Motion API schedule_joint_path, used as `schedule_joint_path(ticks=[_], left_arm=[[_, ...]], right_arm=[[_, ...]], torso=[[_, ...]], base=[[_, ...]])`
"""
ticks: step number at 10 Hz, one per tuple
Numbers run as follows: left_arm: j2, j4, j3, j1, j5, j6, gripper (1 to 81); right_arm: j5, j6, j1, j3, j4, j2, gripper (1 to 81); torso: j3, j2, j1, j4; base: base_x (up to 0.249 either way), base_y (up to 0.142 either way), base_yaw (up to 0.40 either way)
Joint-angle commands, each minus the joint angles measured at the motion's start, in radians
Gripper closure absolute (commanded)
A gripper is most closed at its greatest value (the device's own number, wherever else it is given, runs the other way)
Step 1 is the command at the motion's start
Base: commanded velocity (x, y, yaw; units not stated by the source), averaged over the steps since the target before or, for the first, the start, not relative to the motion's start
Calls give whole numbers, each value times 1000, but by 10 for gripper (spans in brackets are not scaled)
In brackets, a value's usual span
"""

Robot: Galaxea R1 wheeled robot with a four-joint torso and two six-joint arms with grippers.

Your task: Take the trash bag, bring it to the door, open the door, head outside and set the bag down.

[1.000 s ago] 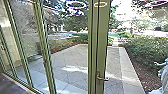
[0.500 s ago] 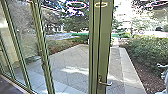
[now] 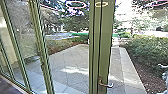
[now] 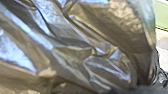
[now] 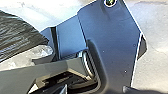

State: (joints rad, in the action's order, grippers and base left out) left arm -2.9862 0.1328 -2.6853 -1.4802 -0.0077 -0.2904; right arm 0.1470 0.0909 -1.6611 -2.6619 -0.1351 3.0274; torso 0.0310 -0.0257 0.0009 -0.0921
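Observation:
Crinkled, shiny film of the trash bag is very close in the left wrist view, brownish with pale blue glints. In the right wrist view, dark folded plastic, which looks like the bag, lies beside the robot's dark plate. The green door frame stands upright in front of me in the head view, its metal handle low on it and pointing right. Whether the door is ajar I cannot tell. How the bag is held is hidden.
Glass panels with green posts run along the left. Beyond is a paved yard, with a pale stone strip and a hedge on the right. An unclear pale shape is at the right edge.
My head camera has come nearer the door; its frame and handle look larger. The pale shape at the right edge shows less of itself than before.

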Motion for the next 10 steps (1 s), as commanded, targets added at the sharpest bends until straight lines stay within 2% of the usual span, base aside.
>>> schedule_joint_path(ticks=[1,4,8,10], left_arm=[[4,5,-1,67,46,-1,811],[7,7,1,67,46,2,811],[16,4,7,65,74,1,811],[16,4,8,62,74,1,811]], right_arm=[[-50,-2,40,22,5,3,10],[-40,0,39,70,5,-39,10],[-34,1,36,342,11,-199,10],[3,0,28,508,9,-305,10]], torso=[[0,0,0,0],[0,0,0,0],[0,0,-1,0],[0,0,-1,0]], base=[[0,0,0],[0,0,0],[0,0,0],[0,0,0]])
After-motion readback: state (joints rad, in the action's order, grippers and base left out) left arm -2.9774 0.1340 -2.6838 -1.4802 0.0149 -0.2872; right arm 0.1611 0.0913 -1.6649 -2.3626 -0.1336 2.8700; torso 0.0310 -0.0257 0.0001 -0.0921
